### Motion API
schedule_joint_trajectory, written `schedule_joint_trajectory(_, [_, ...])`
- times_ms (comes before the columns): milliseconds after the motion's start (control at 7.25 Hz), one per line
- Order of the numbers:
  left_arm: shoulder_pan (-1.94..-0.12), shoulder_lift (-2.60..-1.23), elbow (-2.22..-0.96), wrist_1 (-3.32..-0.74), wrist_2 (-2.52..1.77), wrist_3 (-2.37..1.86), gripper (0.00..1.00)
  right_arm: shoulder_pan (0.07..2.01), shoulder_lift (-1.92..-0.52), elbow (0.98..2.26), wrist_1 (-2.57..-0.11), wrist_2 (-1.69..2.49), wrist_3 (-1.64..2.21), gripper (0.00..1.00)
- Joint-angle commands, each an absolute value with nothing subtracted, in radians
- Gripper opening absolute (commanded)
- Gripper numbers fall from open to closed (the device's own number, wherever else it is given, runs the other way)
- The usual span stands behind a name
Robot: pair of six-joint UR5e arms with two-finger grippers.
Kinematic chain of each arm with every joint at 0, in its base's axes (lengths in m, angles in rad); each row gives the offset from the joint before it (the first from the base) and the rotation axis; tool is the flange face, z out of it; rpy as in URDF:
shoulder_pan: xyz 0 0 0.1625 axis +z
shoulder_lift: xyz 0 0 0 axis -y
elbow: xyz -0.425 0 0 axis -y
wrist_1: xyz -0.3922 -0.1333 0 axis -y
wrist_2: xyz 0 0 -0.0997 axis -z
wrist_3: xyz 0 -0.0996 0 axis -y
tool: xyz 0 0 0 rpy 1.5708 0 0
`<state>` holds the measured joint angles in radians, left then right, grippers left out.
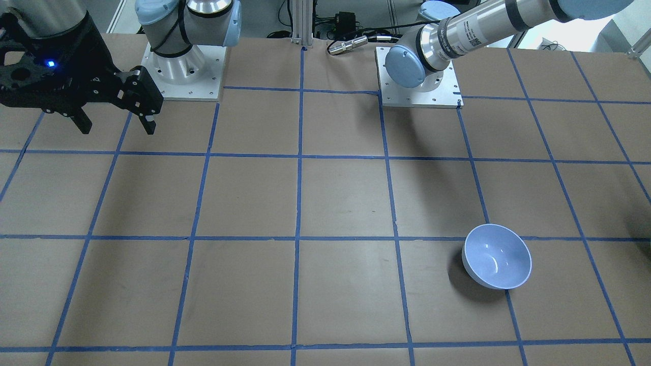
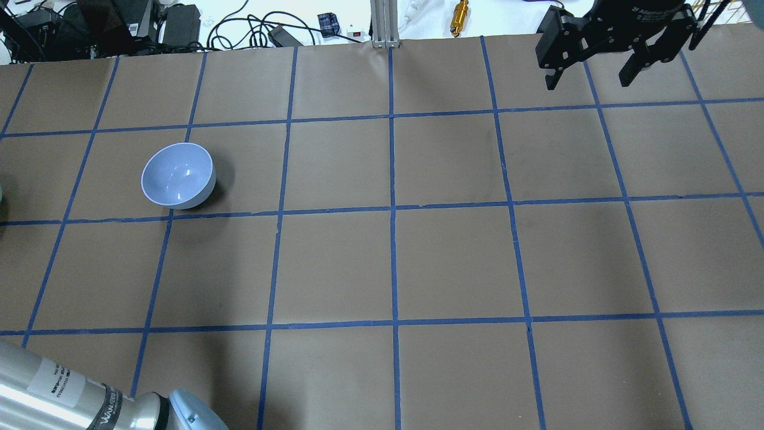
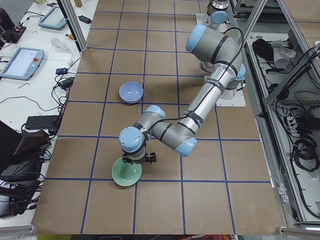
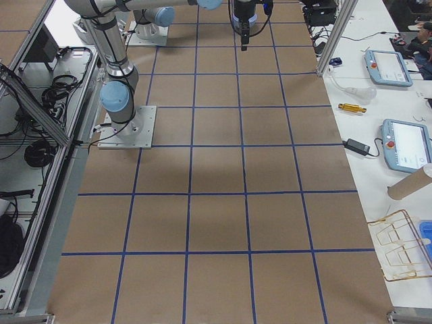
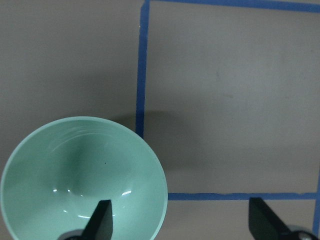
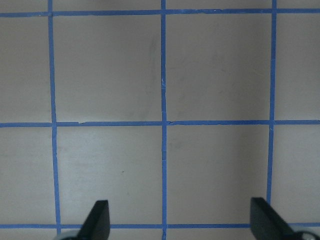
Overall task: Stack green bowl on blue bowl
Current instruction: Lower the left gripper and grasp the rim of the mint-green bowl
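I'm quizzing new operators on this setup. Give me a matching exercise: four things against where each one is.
1 green bowl
2 blue bowl
3 left gripper
4 right gripper

A open, far from both bowls
B alone, no gripper near
C open, jaws over a bowl's edge
D beneath a gripper

Pairs: 1-D, 2-B, 3-C, 4-A

Legible text, overhead view:
1. Upper right: I am making out no lettering on the right gripper (image 2: 587, 80).
2. Lower left: I am finding the white label (image 2: 57, 382) on the left arm (image 2: 18, 401) too small to read, and the dark band (image 2: 110, 409) beside it is starting "WA".
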<state>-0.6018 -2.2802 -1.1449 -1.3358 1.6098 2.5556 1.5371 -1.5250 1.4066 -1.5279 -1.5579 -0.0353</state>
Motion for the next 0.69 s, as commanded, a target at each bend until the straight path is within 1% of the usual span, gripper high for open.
schedule_joint_trajectory(0, [-0.586, -2.347, -1.141, -1.275, 1.603, 2.621, 0.87, 1.537, -1.526, 1.407, -1.528, -1.557, -0.035, 1.00])
schedule_joint_trajectory(138, [-0.584, -2.353, -1.143, -1.264, 1.601, 2.629, 0.72, 1.537, -1.525, 1.407, -1.528, -1.557, -0.035, 1.00])
schedule_joint_trajectory(276, [-0.584, -2.359, -1.144, -1.244, 1.603, 2.649, 0.50, 1.537, -1.526, 1.407, -1.528, -1.557, -0.035, 1.00])
schedule_joint_trajectory(414, [-0.584, -2.361, -1.147, -1.224, 1.605, 2.645, 0.02, 1.537, -1.525, 1.407, -1.528, -1.557, -0.035, 1.00])
schedule_joint_trajectory(552, [-0.584, -2.359, -1.149, -1.221, 1.605, 2.642, 0.00, 1.537, -1.526, 1.407, -1.528, -1.557, -0.035, 1.00])
